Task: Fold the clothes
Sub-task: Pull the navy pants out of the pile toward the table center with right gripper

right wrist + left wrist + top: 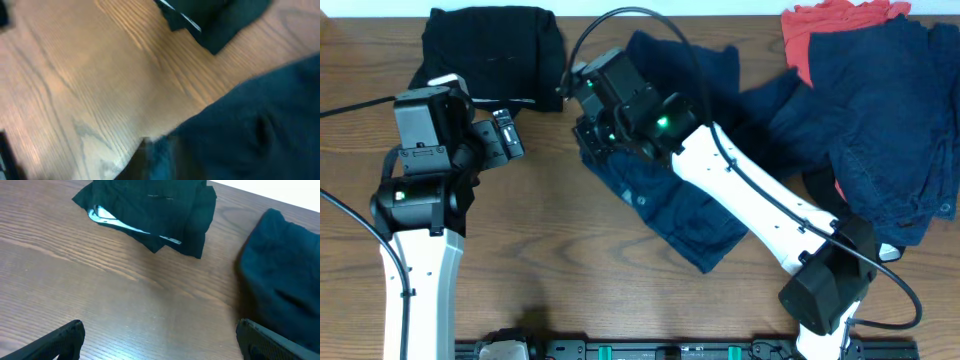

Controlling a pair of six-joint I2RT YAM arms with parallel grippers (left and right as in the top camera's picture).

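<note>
Garments, counted: one black piece [490, 40], folded, at the desk's [540, 250] far left; one navy trouser-like piece [665, 195] spread at centre; a heap at far right, navy cloth [880, 120] over one coral red piece [835, 25], perhaps two navy items. One pale strip [120, 224] crosses the black piece, its writing too small to read. Wide apart stand the left jaws over desk wood; the right jaws sit at the navy trouser-like piece's upper edge, their state lost in blur.

Overhead straight down, wrist views low, sharing black garment [155, 215]
</note>
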